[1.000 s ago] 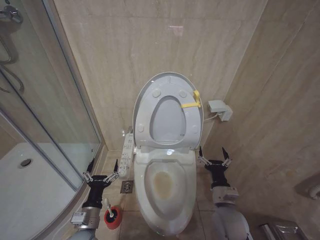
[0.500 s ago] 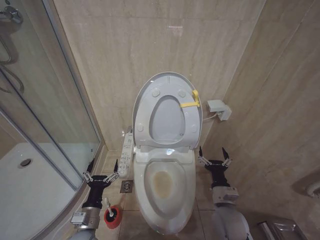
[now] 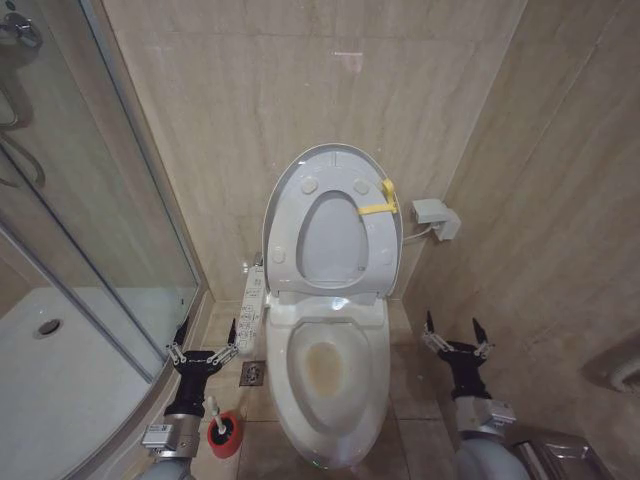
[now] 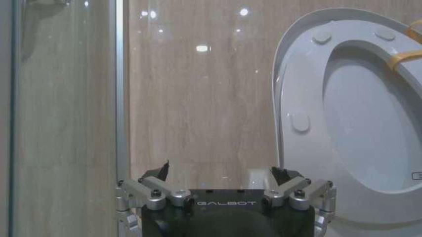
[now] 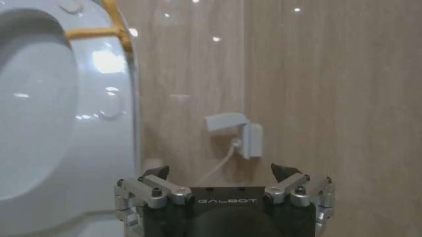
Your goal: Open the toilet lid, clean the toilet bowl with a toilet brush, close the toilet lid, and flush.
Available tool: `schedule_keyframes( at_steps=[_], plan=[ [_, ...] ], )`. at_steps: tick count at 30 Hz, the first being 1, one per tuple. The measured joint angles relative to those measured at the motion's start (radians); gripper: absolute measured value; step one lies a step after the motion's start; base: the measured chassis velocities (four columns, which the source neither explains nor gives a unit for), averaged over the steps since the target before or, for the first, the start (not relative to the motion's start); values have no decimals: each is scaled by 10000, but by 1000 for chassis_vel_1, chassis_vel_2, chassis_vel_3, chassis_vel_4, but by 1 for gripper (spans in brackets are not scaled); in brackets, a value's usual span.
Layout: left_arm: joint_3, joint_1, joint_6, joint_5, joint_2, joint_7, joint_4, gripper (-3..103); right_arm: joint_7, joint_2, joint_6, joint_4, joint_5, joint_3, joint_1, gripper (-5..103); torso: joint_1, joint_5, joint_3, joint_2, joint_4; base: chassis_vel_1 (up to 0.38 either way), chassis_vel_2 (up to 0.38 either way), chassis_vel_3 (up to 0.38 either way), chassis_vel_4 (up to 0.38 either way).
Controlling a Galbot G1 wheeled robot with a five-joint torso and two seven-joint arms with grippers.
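Right gripper (image 3: 456, 335) shifted outward, open, empty, right of toilet bowl (image 3: 330, 372); toilet lid (image 3: 335, 222) upright.

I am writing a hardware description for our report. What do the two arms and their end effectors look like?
Both match. The left end effector and the right end effector each have a black body printed with white "GALBOT" lettering, silver metal linkages with dark screws, and two black pointed fingers. Behind each, the wrist is black, then a silver-grey rounded arm segment follows. No loose cables are visible.
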Motion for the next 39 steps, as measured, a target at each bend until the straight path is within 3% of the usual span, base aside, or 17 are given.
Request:
schedule_keyframes(
  at_steps=[10,14,21,26,31,39],
  plan=[
    [0,-4,0,0,0,1,0,100,-127,473,108,-328,-229,-331,445,100,1,1,1,0,-5,0,0,0,0],
    [0,-2,0,0,0,0,0,100,-29,363,-56,-527,-226,-242,918,100,1,0,1,0,-5,0,0,0,0],
    [0,-3,0,0,0,0,0,100,450,-416,-204,-2069,-228,-179,3201,100,2,4,2,-1,-1,0,0,0,0],
    [-1,-3,0,0,0,0,0,100,747,-1096,-763,-2873,-27,-171,4664,100,3,2,2,-1,-3,0,0,0,0],
    [0,-3,0,0,0,1,0,100,837,-1765,-1092,-3532,161,-271,5644,100,3,2,2,-1,-7,0,0,0,0],
    [-2,-2,0,0,0,-1,0,100,695,-2210,-1086,-5197,77,-486,7130,100,3,2,2,-1,2,0,0,0,0]
  ],
)
